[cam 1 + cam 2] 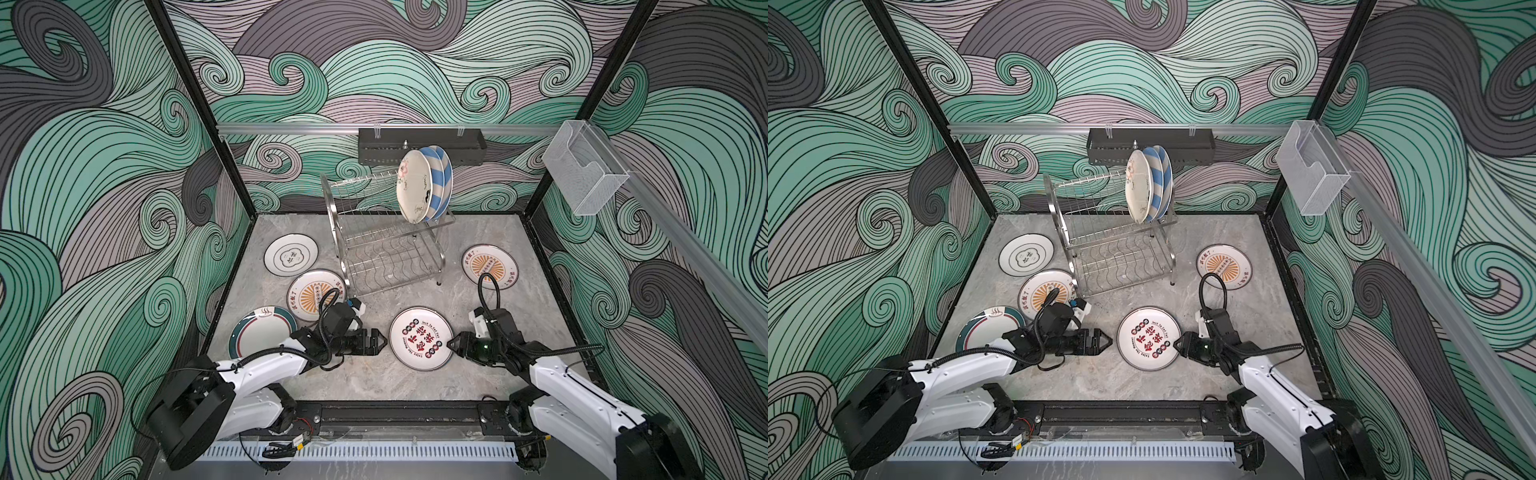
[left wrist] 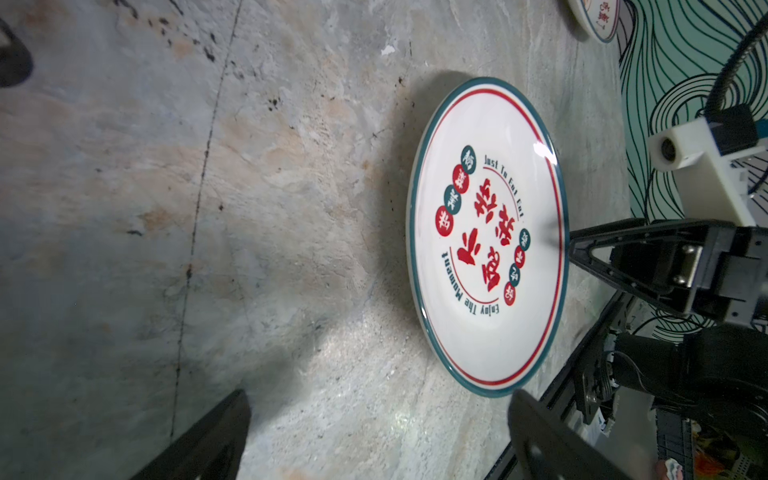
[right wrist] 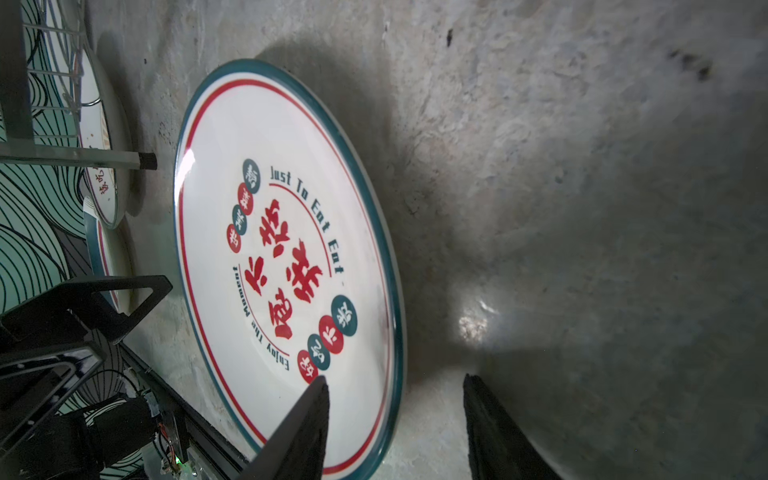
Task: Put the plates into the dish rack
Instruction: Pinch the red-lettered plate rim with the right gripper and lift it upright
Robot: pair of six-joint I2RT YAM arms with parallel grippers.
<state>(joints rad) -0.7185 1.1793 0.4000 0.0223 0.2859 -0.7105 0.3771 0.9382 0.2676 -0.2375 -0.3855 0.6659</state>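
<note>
The white plate with red characters (image 1: 420, 338) (image 1: 1149, 337) lies flat on the table between both arms. My right gripper (image 1: 451, 343) (image 3: 395, 379) is open and straddles its near rim: one finger lies over the plate face and the other stands off the rim. My left gripper (image 1: 384, 341) (image 2: 380, 399) is open and empty just off the opposite rim. The dish rack (image 1: 332, 203) holds a cream plate (image 1: 413, 187) and two blue-striped plates (image 1: 440, 183) upright on its top tier. Both sunburst plates (image 1: 316, 295) (image 1: 489, 267), the cloud plate (image 1: 291, 254) and the teal-rimmed plate (image 1: 262, 332) lie flat.
A black perforated tray (image 1: 419, 145) hangs on the back rail behind the rack. A clear plastic box (image 1: 586, 170) is fixed to the right wall rail. The left arm's wrist sits over the edge of one sunburst plate. The rack's lower tier (image 1: 386, 266) holds nothing.
</note>
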